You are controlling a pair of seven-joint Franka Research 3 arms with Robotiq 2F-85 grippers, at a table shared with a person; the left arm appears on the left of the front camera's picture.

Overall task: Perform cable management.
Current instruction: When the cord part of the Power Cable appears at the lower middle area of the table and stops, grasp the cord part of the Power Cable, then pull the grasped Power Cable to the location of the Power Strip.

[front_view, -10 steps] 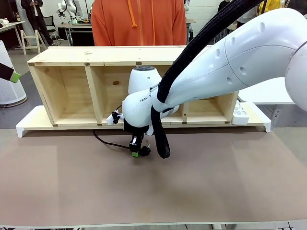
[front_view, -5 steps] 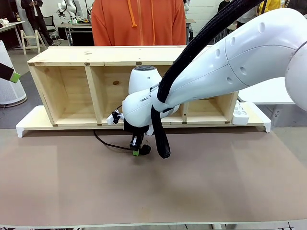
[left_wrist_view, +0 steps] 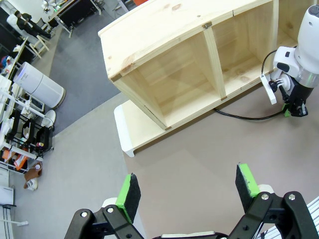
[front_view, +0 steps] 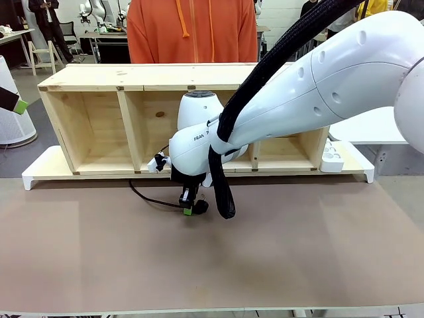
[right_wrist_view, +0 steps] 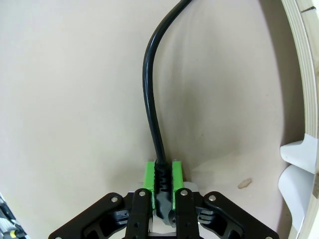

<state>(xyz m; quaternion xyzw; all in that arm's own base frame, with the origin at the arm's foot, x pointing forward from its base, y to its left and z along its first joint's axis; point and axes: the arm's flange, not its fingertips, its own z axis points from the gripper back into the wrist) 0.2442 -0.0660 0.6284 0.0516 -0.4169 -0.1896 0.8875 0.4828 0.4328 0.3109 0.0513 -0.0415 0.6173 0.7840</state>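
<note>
There is one cable (front_view: 149, 197), thin and black. It lies on the table in the middle left of the front view, just in front of the shelf. It bends up toward the shelf behind the white arm.

There are two grippers. The right gripper (front_view: 189, 207) points down at the table in the middle of the front view. Its green pads (right_wrist_view: 148, 172) are squeezed tight on the thick ribbed end of the cable (right_wrist_view: 151, 84). The left gripper (left_wrist_view: 187, 189) is up high over the table. Its two pads are wide apart with nothing between them.

There is one wooden shelf (front_view: 99, 76), lying long across the back of the table. One white power strip (front_view: 331, 158) sits at its right end. One person in an orange top (front_view: 192, 30) stands behind the shelf at the top of the frame.

The table (front_view: 298, 252) is flat, brown and smooth. The floor (left_wrist_view: 75, 55) is grey. A round white machine (left_wrist_view: 37, 87) stands on it at the upper left of the left wrist view.
</note>
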